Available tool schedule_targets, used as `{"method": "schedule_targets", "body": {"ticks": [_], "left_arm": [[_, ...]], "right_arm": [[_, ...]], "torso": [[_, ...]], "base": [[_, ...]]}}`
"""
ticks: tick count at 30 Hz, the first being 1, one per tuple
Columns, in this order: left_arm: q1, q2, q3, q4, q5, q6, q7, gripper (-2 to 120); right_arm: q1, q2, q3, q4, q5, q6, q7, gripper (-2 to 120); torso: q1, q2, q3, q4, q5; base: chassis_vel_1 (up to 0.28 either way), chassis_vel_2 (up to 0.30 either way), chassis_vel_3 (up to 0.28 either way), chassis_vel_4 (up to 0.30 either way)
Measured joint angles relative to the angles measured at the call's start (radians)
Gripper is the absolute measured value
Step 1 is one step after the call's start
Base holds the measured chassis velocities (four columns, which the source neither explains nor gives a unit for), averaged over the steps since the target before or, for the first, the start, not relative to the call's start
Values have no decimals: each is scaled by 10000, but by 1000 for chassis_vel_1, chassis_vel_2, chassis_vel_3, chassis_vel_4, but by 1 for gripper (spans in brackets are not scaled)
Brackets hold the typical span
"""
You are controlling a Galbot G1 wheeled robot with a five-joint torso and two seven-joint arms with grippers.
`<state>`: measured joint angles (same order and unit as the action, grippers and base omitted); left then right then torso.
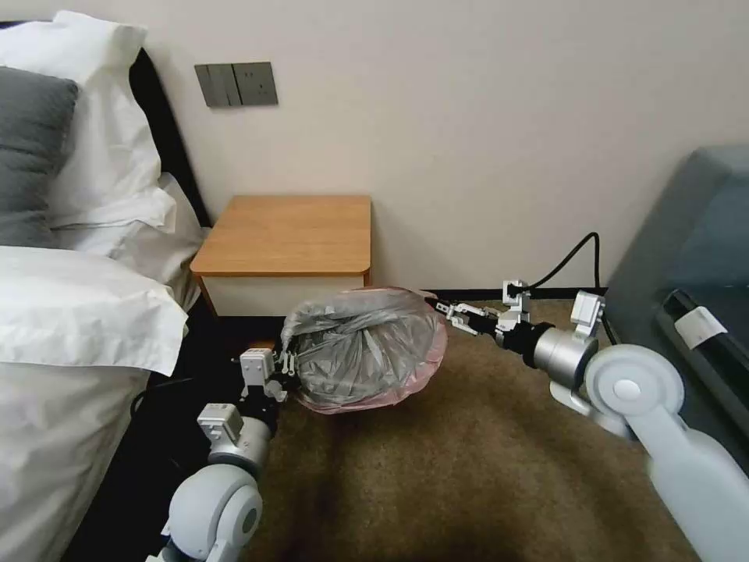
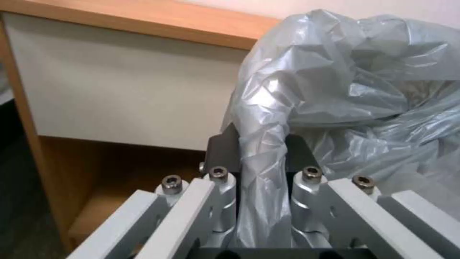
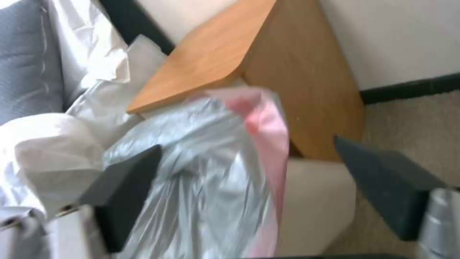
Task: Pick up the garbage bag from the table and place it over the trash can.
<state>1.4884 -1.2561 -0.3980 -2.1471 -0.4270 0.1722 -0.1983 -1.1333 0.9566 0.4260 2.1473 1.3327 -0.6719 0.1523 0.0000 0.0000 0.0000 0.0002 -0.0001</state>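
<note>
The garbage bag, crinkled grey plastic with a pink edge, bulges over the carpet just in front of the table. My left gripper is shut on a gathered strip of the bag at its left side, pinched between the dark pads. My right gripper is at the bag's right rim, open, its fingers spread wide with the bag's pink edge between them. A cream wall under the bag looks like the trash can; in the head view the bag hides it.
A bed with white pillows stands close on the left. A dark grey seat lies at the right. A black cable loops up from the right wrist and back down to the right arm. Brown carpet is open in front.
</note>
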Motion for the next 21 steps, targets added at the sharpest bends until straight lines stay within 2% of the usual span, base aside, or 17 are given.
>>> {"method": "schedule_targets", "body": {"ticks": [1, 4, 6, 9, 11, 12, 15, 21], "left_arm": [[-6, 0, -30, -23, -20, 3, -59, 11], [-29, 4, -64, -83, -33, 3, -128, 11], [-74, 4, -86, -137, -37, 4, -171, 11], [-104, 3, -96, -165, -36, 4, -178, 11], [-129, -13, -107, -190, -12, 3, -181, 11], [-129, -13, -107, -190, -12, 3, -181, 11], [-136, -60, -107, -195, 31, -2, -181, 11], [-126, -86, -99, -236, 71, -3, -179, 11]], "right_arm": [[-266, -24, 150, 253, 104, -72, 97, 98], [-825, -103, 415, 744, 486, -191, 376, 100], [-1493, -131, 770, 1376, 1323, -410, 1275, 100], [-1934, -124, 963, 1693, 1890, -509, 1824, 100], [-2500, -9, 1143, 2034, 3244, -582, 2745, 100], [-2500, -9, 1143, 2034, 3244, -582, 2745, 100], [-2642, 374, 918, 2120, 4981, -595, 3682, 100], [-2426, 724, 432, 1689, 5741, -594, 3720, 100]], "torso": [[0, 0, 0, -2, 1], [0, 0, -1, -3, 1], [0, 0, -1, -3, 0], [0, 1, -1, -3, 0], [0, 1, -1, -4, 0], [0, 1, -1, -4, 0], [0, 0, -1, -3, 1], [0, 1, 0, -2, 0]], "base": [[0, 0, 0, 0], [0, 0, 0, 0], [0, 0, 0, 0], [0, 0, 0, 0], [0, 0, 0, 0], [0, 0, 0, 0], [0, 0, 0, 0], [0, 0, 0, 0]]}}
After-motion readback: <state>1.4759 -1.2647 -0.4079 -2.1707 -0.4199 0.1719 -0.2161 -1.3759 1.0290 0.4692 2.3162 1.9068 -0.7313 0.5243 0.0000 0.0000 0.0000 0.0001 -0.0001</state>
